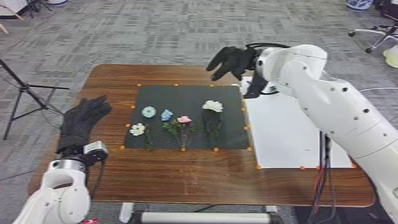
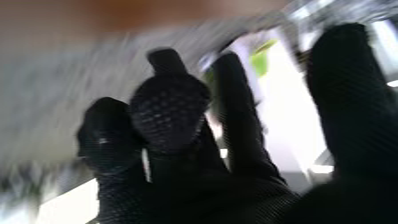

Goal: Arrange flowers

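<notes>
Flowers (image 1: pixel 184 119) are lying on the black mat (image 1: pixel 178 94); beyond it the right hand (image 1: pixel 231 62) is hovering open, left of it the left hand (image 1: pixel 82 119) also. Arranging is probably happening, next needing a gentle grasp.

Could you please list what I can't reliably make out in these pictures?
- Head view: the part of the white sheet under the right arm, which covers it.
- Head view: the details of the thin stems, too small and dark against the dark sheet.
- Head view: the rear of the left arm, cut off by the bottom edge.
- Right wrist view: what the yellow-green shape is; it is blurred.
</notes>
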`<move>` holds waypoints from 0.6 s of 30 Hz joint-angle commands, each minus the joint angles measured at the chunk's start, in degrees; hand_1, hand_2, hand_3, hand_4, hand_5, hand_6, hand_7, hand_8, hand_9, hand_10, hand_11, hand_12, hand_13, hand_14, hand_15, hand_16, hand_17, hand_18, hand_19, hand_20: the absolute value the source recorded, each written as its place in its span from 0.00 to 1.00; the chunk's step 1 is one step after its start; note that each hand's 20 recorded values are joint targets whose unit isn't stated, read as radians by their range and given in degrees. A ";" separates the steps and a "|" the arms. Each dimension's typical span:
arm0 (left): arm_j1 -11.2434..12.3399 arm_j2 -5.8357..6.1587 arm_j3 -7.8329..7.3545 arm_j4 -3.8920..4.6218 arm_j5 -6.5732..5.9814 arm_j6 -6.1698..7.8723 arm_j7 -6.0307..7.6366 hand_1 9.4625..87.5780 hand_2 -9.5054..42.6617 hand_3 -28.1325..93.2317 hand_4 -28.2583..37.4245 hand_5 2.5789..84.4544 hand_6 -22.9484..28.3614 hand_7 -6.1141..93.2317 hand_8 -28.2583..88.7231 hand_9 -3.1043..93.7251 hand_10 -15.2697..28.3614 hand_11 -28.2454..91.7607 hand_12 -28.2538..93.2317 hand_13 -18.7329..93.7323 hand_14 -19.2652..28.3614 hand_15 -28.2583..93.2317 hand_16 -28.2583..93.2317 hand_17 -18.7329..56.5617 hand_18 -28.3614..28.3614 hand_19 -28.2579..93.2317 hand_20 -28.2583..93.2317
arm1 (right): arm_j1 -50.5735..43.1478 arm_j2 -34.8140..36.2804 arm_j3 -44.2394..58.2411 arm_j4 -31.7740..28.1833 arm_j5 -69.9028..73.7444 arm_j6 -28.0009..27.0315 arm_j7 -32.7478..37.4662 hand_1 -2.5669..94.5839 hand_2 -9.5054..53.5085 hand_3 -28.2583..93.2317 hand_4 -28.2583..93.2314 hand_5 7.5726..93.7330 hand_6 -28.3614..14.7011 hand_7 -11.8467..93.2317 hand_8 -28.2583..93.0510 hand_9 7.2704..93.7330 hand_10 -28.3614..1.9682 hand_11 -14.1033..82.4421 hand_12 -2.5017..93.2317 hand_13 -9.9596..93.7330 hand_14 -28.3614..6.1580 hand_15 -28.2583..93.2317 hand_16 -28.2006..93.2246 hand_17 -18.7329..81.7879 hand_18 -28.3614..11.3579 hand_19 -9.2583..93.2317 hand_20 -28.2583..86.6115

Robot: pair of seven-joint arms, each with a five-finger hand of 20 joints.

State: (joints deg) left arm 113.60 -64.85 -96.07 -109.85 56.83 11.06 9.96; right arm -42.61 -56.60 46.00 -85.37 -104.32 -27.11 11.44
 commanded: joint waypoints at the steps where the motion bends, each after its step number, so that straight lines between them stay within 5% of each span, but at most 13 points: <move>1: 0.82 -0.57 -0.32 -0.49 -0.15 -0.23 0.08 0.17 0.45 0.78 0.00 0.62 0.52 0.20 0.18 0.55 0.70 0.43 0.34 0.50 0.80 0.45 0.24 0.31 0.75 0.36 0.38 | -2.51 5.26 -0.26 5.12 -21.65 16.58 3.66 0.32 0.00 0.76 0.13 0.42 0.66 0.19 0.18 0.51 0.39 0.22 0.24 0.86 0.65 0.78 0.48 0.66 0.20 1.00 0.72; 18: 0.34 -0.67 0.21 -0.34 0.45 -1.31 -0.56 0.17 0.45 0.78 0.00 0.62 0.52 0.20 0.18 0.55 0.70 0.43 0.34 0.50 0.80 0.45 0.24 0.31 0.75 0.36 0.38 | -12.82 1.38 4.24 11.71 -33.64 18.56 6.30 0.36 0.00 0.76 0.11 0.49 0.65 0.22 0.18 0.58 0.43 0.27 0.24 0.88 0.69 0.78 0.47 0.68 0.21 1.00 0.73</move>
State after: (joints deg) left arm 113.81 -65.03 -95.96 -109.92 56.99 10.81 9.83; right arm -51.64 -53.65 50.07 -74.52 -135.39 -9.39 16.77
